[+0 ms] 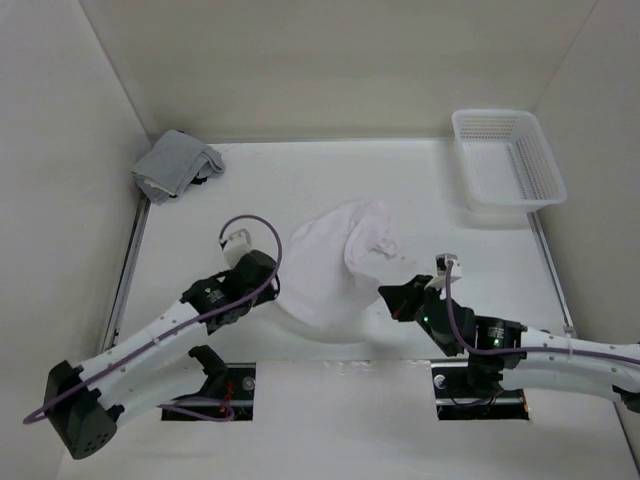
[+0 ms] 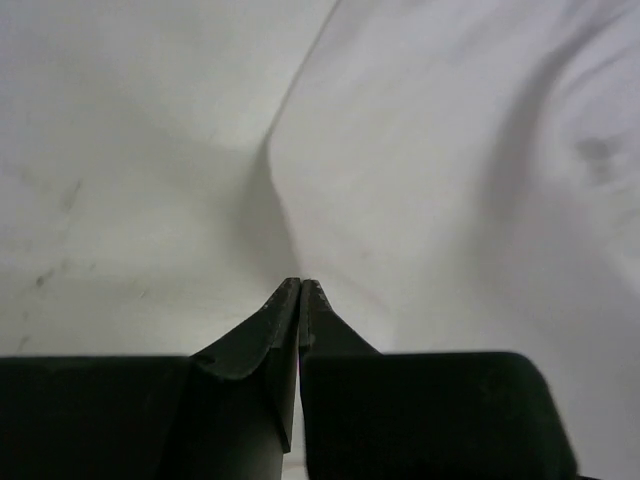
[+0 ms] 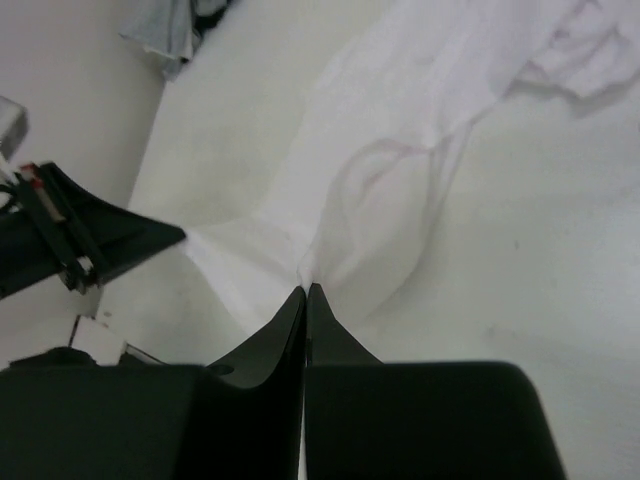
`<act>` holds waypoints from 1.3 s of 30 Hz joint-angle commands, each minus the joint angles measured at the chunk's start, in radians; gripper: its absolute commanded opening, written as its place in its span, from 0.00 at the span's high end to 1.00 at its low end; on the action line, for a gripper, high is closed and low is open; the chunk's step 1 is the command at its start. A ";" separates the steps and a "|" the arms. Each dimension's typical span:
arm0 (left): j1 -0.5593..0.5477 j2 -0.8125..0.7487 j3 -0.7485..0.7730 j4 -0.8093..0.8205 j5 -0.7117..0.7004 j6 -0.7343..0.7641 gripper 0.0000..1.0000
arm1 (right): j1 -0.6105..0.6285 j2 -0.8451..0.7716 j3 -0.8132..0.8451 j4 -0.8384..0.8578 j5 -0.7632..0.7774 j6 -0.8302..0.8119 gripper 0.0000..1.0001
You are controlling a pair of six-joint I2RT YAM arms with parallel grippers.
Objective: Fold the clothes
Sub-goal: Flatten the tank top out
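The clothes (image 1: 325, 270), a thin white garment, lie crumpled in the middle of the table with a pinkish-edged part bunched at the upper right. At the garment's left edge my left gripper (image 1: 277, 287) is shut. In the left wrist view the edge of the clothes (image 2: 450, 200) runs straight down into the closed tips of the left gripper (image 2: 302, 283). My right gripper (image 1: 383, 293) is at the garment's right edge. In the right wrist view the clothes (image 3: 400, 130) pucker into a pinch at the shut right gripper (image 3: 306, 288).
A grey folded cloth (image 1: 177, 165) sits in the far left corner, also visible as the grey cloth (image 3: 165, 30) in the right wrist view. A white mesh basket (image 1: 508, 170) stands at the far right. Walls enclose the table on three sides.
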 commanded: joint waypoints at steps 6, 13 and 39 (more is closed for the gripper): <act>0.124 -0.134 0.500 0.447 -0.061 0.247 1.00 | -0.078 0.117 0.656 0.047 0.134 -0.577 1.00; 0.096 -0.100 0.811 0.578 -0.106 0.371 1.00 | 0.069 0.289 1.143 0.162 0.374 -1.076 1.00; 0.532 0.543 1.014 0.644 0.103 0.290 1.00 | -0.814 0.946 1.600 -0.092 -0.421 -0.765 1.00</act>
